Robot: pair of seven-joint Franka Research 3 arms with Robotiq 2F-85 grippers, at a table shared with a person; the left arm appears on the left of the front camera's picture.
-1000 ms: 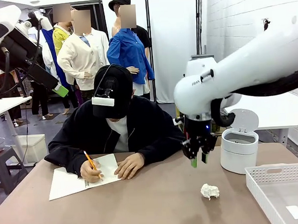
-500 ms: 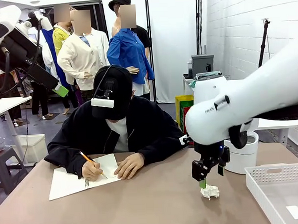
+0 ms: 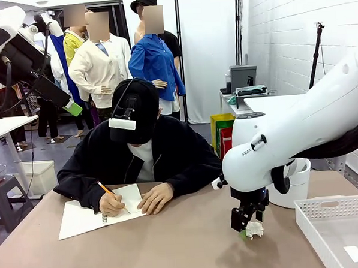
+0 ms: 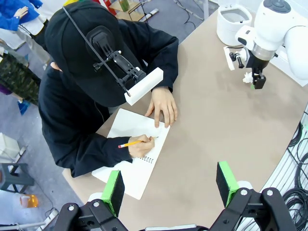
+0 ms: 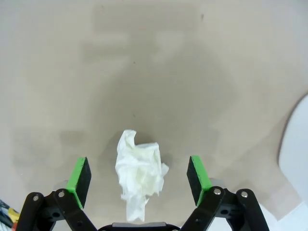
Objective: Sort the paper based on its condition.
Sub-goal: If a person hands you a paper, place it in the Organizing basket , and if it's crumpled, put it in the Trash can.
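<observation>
Pickup in progress: the right gripper (image 5: 139, 175) sits low over the table (image 3: 172, 242) with its green pads (image 5: 79, 180) spread wide on either side of the crumpled paper (image 5: 138, 173), neither pad touching it. In the front view the wad (image 3: 253, 228) lies on the tabletop at about 4 o'clock from the person's notebook (image 3: 87, 214), between the notebook and the white tray (image 3: 337, 228), with the round white bin (image 3: 290, 185) behind it at roughly 1 o'clock.

Seen from the right wrist, the wad is taller than it is wide; its long axis runs from 12 to 6 o'clock, along the fingers and across their closing line, with a peaked fold pointing up at 12 and a narrower tail toward 6.

Judged from this, the step is the grasp itself; the next move calls for closing squarely on the wad's narrow width, then lifting clear.

Raised well off to the table's left, the left gripper (image 4: 168, 185) hangs with its jaws apart and holds nothing, looking down on the person, who writes with a pencil (image 4: 137, 142).
</observation>
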